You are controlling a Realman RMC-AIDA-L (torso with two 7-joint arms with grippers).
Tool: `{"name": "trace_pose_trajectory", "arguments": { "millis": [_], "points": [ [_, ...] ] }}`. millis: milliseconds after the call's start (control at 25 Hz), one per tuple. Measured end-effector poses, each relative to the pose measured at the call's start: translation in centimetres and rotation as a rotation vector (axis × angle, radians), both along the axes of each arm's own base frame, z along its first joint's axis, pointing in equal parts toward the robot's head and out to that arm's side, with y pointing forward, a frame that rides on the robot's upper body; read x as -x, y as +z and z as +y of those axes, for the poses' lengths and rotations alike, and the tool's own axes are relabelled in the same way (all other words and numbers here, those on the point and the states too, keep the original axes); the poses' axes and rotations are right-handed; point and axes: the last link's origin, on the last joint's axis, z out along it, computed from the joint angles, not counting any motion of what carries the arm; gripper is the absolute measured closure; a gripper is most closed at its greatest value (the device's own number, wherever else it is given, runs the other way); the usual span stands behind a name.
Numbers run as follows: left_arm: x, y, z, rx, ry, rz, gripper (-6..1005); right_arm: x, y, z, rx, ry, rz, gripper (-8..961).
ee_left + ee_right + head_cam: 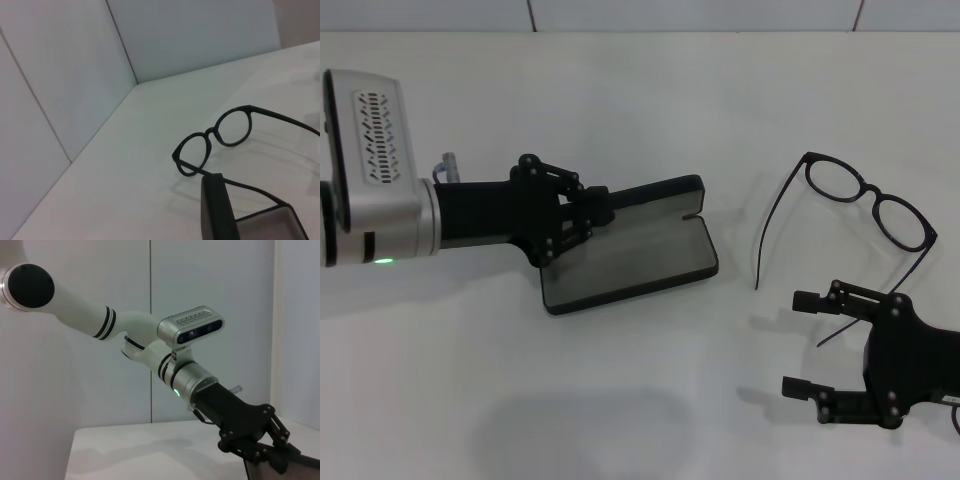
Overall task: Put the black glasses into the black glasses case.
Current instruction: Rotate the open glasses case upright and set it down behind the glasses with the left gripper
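Matte black against the white table, the black glasses case lay open when you paused, its grey lining facing up and its lid raised along the far edge. Your left gripper sat right at that lid, fingers drawn narrow and clamped on its near end, so the case body stretched out just beyond and below the fingertips. From the left wrist camera you saw only a corner of the case, with the black glasses past it.

Your right gripper hovered low with its two fingers spread wide and nothing between them. The black glasses rested just beyond it, upright on the table with temple arms unfolded; one temple tip reached down close beside the upper finger, though you could not tell whether they touched. The glasses stayed well apart from the case. The right wrist camera showed you the left gripper and its arm.
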Motion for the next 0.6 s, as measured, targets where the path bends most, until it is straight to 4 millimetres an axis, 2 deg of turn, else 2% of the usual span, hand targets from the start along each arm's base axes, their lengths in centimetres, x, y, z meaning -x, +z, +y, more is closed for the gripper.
{"name": "trace_pose_trajectory", "arguments": {
  "millis": [240,600],
  "points": [
    [-0.1,-0.1,0.0,-0.001,-0.011,-0.001,791,0.0,0.0,0.0,0.0,-0.001,0.0,143],
    [-0.4,-1.1,-0.6,0.006,-0.123,0.023,792,-0.1,0.0,-0.1,0.001,-0.003,0.0,143]
  ]
}}
